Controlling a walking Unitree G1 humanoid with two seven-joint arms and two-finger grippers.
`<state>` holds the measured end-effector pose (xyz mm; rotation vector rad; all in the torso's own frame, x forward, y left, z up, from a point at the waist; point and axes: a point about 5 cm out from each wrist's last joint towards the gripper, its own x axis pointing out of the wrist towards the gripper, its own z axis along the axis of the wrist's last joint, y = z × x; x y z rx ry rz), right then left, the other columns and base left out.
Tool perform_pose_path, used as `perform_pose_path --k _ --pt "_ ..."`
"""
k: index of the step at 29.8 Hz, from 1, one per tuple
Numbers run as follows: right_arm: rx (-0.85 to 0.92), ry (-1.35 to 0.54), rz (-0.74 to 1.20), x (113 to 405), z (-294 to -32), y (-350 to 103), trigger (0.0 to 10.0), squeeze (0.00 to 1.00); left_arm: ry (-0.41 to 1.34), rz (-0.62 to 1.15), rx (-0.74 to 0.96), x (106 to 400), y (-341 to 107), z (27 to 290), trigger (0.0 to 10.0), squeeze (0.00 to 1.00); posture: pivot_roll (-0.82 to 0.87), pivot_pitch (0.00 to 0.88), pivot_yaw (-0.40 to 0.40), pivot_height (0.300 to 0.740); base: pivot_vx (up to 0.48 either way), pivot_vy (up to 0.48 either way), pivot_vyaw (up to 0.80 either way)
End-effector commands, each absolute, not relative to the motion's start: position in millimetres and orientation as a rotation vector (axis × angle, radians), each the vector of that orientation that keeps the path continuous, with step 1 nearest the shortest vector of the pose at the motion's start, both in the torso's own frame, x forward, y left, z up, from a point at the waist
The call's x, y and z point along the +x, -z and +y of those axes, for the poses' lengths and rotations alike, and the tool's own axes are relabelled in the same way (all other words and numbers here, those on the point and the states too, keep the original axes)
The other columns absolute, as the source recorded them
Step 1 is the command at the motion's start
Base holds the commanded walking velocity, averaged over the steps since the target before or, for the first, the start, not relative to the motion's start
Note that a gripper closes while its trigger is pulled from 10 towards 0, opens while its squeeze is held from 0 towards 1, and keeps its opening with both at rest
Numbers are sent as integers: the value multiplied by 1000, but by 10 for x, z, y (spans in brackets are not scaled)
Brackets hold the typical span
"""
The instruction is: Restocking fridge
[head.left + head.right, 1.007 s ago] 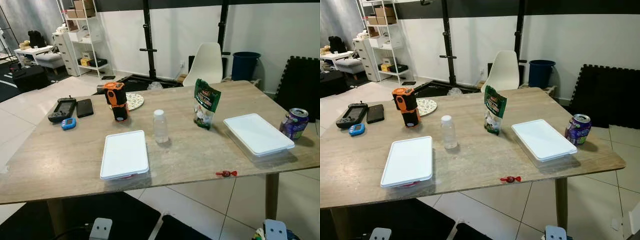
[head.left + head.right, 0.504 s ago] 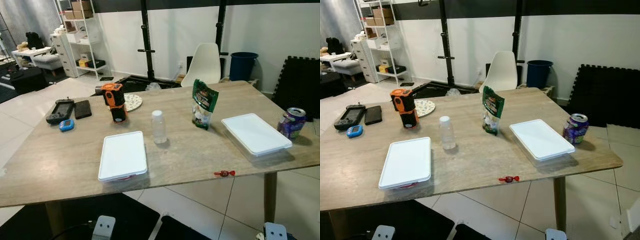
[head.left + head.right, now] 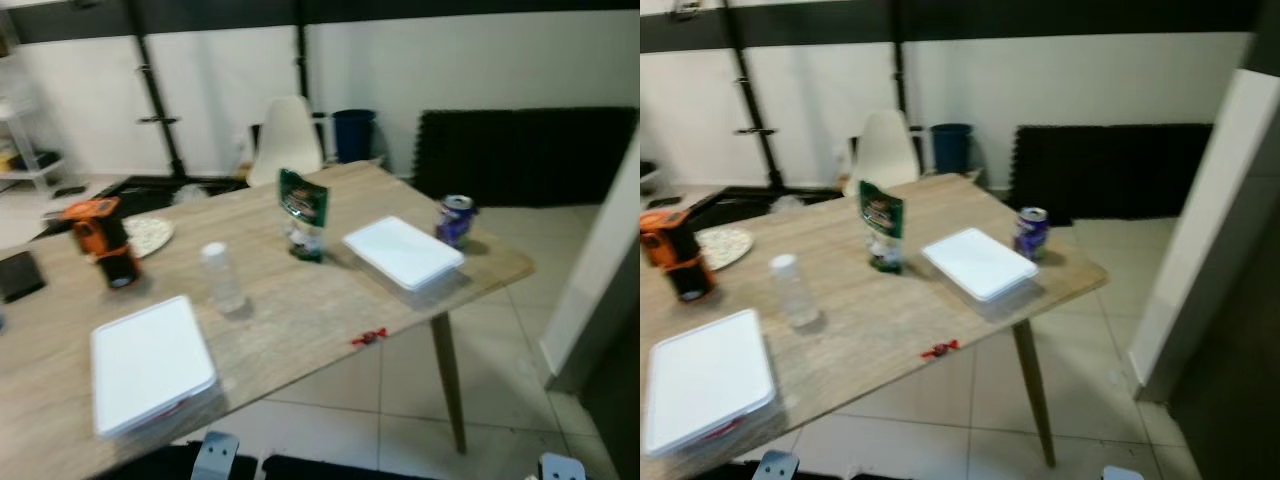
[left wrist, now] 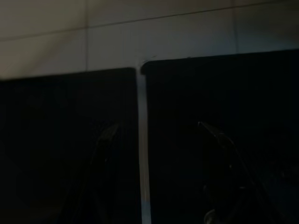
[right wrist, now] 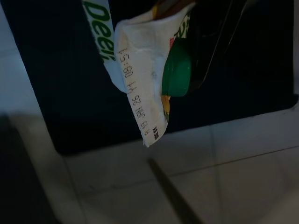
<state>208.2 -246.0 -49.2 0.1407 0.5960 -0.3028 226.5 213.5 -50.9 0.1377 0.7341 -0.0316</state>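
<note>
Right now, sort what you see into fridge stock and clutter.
Likely fridge stock: green-capped pack held in the right gripper; on the table, clear bottle, green pouch, purple can, near white-lidded container, far white-lidded container.

Lying about: orange tool, patterned plate, red sweet, white chair, blue bin.

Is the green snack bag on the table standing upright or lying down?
Upright. The green snack bag stands on its base on the table, its top edge raised, between the clear bottle and the white-lidded container.
</note>
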Motion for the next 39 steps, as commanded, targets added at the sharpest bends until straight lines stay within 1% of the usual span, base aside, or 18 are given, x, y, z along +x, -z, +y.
perform_pose_path --k 1,16,39 --pt "145 326 614 2040 -2492 514 10000 0 40 763 146 2219 546 2129 10000 0 -95 88 75 740 0 0 -800" --pt "144 396 665 1917 -2618 560 10000 0 70 790 156 2203 566 2108 10000 0 -102 94 79 740 0 0 -800" --pt "145 406 677 1908 -2670 555 10000 0 73 796 146 2194 576 2088 10000 0 -103 96 71 740 0 0 -800"
